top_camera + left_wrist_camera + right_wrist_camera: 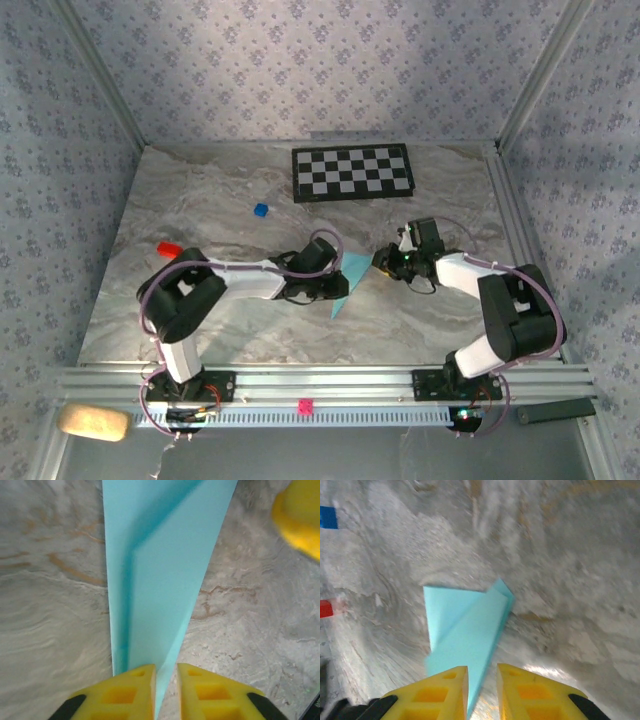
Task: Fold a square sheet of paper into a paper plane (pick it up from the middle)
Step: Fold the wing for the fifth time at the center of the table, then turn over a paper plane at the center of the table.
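Slim light-blue folded paper plane (348,278), long and pointed, lying on the grey marble-patterned tabletop (200,320) near its middle. It is well clear of the black-and-white checkerboard board (352,172) at the far edge.

The narrow end of the dart is seen running toward the gap of the left gripper (166,667), and in the other wrist view toward that of the right gripper (482,669). The yellow jaws of both are held slightly parted. The gaps look wider than the thin paper, so no firm pinch is judged on either side.

The dart is expected to be very light and thin. It should be stiff only along its creases and limp across the flat wings, and it is easily crumpled or unfolded by hard pressure. On the smooth top it is likely to slide when pushed. A light pinch is best taken on the layered centre fold, about midway along its length, where the layers should give the pads some thickness.

No brand, label or writing can be read; the paper is plain.
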Robot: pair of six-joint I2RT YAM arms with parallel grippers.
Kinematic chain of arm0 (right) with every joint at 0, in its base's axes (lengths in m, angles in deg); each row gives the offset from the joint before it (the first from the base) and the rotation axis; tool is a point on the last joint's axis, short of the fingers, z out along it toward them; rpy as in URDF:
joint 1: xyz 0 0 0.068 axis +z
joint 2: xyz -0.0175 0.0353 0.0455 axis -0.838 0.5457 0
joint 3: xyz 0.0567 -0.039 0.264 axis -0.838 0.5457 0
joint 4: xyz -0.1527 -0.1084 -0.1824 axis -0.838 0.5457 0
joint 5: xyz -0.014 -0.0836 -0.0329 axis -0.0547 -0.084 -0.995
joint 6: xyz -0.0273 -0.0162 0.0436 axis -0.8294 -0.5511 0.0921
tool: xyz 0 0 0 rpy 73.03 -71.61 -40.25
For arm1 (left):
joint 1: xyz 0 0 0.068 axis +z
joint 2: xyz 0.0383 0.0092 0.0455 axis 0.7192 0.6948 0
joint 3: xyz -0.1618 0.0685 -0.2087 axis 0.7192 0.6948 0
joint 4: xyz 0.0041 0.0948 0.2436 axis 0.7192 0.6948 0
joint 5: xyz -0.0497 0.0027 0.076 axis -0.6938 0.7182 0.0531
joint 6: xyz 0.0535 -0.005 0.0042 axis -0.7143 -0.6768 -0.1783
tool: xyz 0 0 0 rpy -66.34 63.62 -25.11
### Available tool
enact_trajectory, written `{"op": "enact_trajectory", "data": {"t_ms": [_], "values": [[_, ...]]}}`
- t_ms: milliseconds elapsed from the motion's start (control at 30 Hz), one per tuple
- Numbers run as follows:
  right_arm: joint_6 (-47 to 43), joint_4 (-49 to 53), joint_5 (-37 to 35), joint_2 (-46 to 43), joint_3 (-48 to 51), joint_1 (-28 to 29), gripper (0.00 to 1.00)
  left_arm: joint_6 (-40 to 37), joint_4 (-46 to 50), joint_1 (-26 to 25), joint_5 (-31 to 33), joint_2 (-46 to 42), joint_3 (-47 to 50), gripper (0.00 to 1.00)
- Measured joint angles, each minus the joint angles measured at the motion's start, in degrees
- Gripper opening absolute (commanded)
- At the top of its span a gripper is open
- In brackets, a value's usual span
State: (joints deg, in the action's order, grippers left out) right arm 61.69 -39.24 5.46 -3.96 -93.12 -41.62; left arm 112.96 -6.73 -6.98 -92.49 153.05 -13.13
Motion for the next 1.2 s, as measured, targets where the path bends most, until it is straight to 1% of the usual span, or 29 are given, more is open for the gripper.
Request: {"op": "enact_trajectory", "data": {"t_ms": [133,200,300,400,633,833,1200], "values": [[0.5,1.3,0.0,-1.6,0.7,0.5,0.23,-1.9,2.7,1.6,1.5,-3.5,-0.9,0.23],[0.9,1.5,0.0,-1.8,0.7,1.3,0.25,-2.2,2.9,3.1,1.4,-4.0,-1.0,0.23],[1.5,1.6,0.0,-1.8,0.7,2.9,0.27,-2.4,3.1,5.7,-0.2,-3.8,-1.0,0.24],[1.5,2.6,0.0,-1.4,0.1,4.2,0.24,-2.5,2.9,7.6,-2.4,-3.0,-1.0,0.24],[1.5,4.7,-0.7,1.2,-2.3,5.8,0.22,-2.7,3.2,7.8,-7.7,2.3,-2.2,0.24],[1.4,5.6,-0.9,2.6,-2.4,5.9,0.22,-3.1,3.8,7.8,-10.4,3.6,-3.1,0.24],[1.2,5.9,-0.8,4.0,-2.5,6.9,0.2,-4.4,5.5,7.4,-11.6,4.5,-3.5,0.23]]}}
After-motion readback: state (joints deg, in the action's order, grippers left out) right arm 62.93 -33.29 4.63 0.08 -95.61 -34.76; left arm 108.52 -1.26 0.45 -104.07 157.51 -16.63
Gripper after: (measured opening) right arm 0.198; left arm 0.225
